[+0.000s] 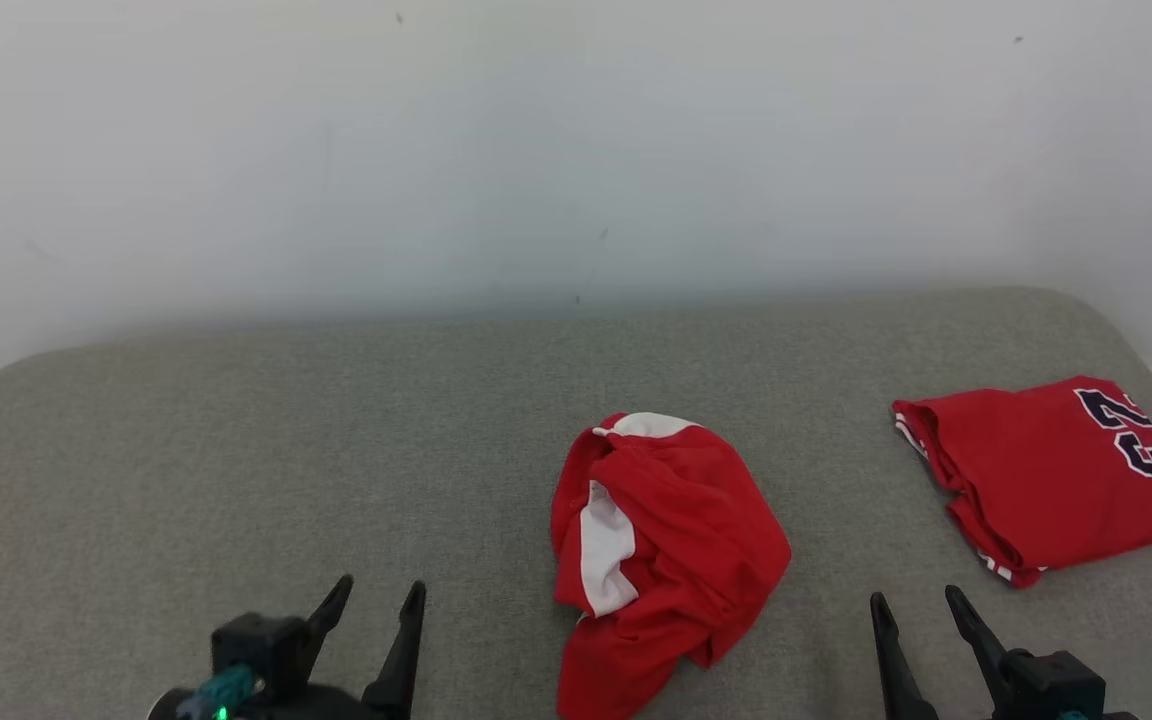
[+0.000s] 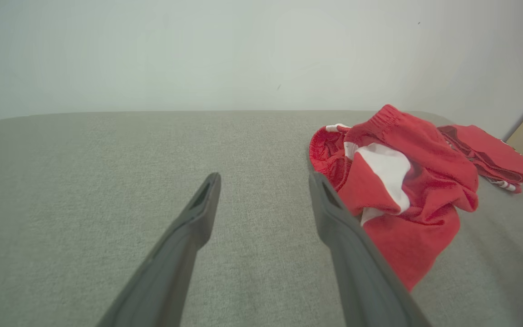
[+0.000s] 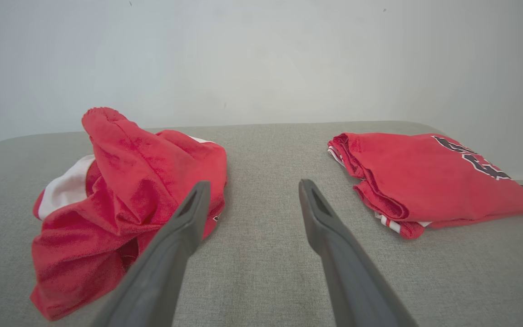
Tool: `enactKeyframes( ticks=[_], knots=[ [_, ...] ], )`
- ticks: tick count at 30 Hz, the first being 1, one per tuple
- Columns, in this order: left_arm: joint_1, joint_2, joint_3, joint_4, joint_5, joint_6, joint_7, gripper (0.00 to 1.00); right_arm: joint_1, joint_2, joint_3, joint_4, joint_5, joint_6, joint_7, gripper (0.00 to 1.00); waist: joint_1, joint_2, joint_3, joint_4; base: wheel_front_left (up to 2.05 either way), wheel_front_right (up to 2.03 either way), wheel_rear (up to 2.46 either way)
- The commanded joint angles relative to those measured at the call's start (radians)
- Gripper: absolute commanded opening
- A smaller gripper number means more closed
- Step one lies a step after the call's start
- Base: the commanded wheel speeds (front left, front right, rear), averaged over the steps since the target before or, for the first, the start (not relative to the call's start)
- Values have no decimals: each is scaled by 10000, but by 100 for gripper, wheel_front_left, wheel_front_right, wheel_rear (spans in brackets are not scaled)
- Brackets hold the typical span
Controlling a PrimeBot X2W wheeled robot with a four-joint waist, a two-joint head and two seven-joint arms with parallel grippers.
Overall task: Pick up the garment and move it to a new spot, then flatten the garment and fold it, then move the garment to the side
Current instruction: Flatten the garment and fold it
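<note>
Matt red cloth garment [image 1: 666, 540]

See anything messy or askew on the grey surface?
Yes: the red-and-white garment sits crumpled in a heap at the middle, towards the near edge. The red numbered shirt at the right is neatly folded. Nothing spilled or damaged.

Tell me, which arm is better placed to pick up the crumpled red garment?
Probably right. In the head view the right fingers, open, stand slightly nearer the crumpled garment than the left fingers; neither touches it.
</note>
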State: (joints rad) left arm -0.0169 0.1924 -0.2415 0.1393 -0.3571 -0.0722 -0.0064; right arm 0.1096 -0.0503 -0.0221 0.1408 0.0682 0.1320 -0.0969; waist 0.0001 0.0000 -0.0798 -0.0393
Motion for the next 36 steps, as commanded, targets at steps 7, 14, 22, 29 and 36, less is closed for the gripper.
enactKeyframes(
  ticks=[7, 14, 22, 29, 36],
  knots=[
    [-2512, -463, -626, 943, -561, -318, 1657, 100, -308, 4, -66, -130, -74, -21, -27, 100, -1, 0, 871, -1802, 0, 0, 0],
    [-3903, -730, -808, 1892, -909, -246, 2853, 100, -491, 9, -127, -115, -47, -21, -128, 100, -1, 0, 1381, -3063, 0, 0, 0],
    [-4667, -441, -679, 2823, -660, 282, 3544, 100, -722, 7, 4, 53, 90, -21, -309, 100, -1, 0, 1723, -3868, 0, 0, 0],
    [-4725, -358, -797, 3120, -670, 622, 4458, 0, -697, 6, -34, 165, 103, -21, -410, 100, -1, 0, 1767, -3995, 0, 0, 0],
    [-4998, -489, -985, 2691, -406, 378, 3192, 0, -796, 5, 75, 217, 73, -21, -386, 100, -1, 0, 1658, -3834, 0, 0, 0]
  ],
)
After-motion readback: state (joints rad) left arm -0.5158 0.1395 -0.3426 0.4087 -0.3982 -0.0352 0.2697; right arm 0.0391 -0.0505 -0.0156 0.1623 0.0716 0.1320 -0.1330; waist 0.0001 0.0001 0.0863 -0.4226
